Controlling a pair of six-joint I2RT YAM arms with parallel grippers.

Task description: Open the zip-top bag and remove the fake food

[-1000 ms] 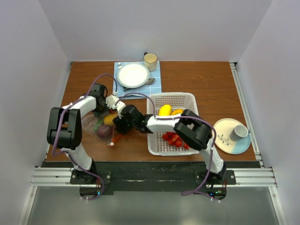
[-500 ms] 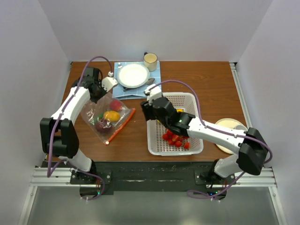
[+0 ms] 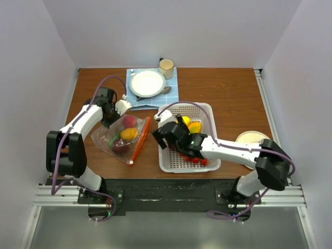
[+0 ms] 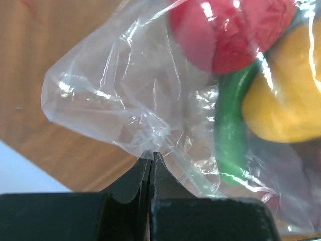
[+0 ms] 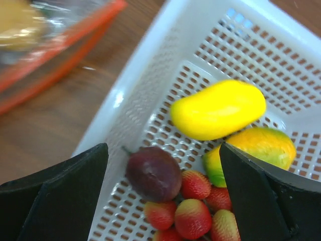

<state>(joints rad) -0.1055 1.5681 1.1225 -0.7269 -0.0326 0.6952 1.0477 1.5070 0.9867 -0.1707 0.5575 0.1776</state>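
The zip-top bag (image 3: 120, 139) lies on the table left of the white basket (image 3: 207, 107), its orange-red zip strip (image 3: 140, 140) facing the basket. Red (image 3: 129, 121), yellow (image 3: 128, 134), maroon and green fake food shows inside it. My left gripper (image 3: 114, 115) is shut on the bag's far corner; in the left wrist view the jaws (image 4: 150, 153) pinch clear plastic (image 4: 115, 100). My right gripper (image 3: 175, 141) hangs open and empty over the basket's left half. In the right wrist view (image 5: 163, 173) a maroon fruit (image 5: 153, 173), a yellow fruit (image 5: 218, 109), a mango (image 5: 256, 150) and strawberries (image 5: 193, 216) lie below it.
A white plate (image 3: 147, 83) on a blue mat with a spoon and a cup (image 3: 166, 67) stand at the back. A saucer (image 3: 247, 138) sits at the right, partly hidden by my right arm. White walls enclose the table on both sides.
My right gripper left the bag's mouth and moved over the basket, then toward its near left part. My left gripper lifted the bag's corner back, then came nearer; the bag shifted right.
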